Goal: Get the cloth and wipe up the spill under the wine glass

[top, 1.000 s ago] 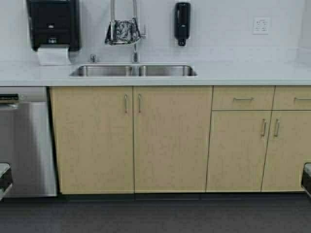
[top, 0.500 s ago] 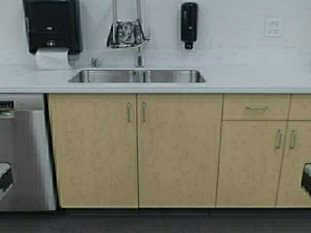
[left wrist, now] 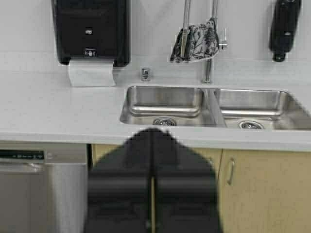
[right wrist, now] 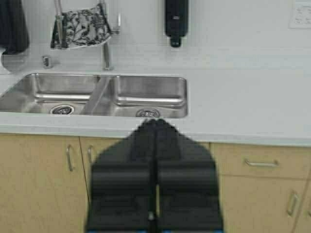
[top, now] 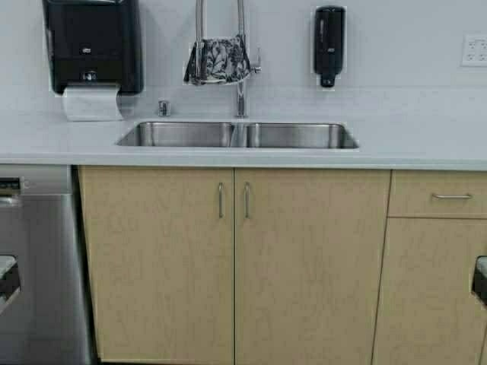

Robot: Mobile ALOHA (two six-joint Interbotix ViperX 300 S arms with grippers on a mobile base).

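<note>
Up over the steel faucet [top: 240,84] hangs the black-and-white floral cloth [top: 221,61], ahead of and above both closed, empty grippers, the left gripper [left wrist: 151,133] likely nearer than the right gripper [right wrist: 155,124]

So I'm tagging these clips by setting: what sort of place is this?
Probably an office or workplace kitchenette: a double stainless sink set in a white counter, with a wall-mounted paper towel dispenser and soap dispenser. A patterned cloth hangs on the faucet.
</note>
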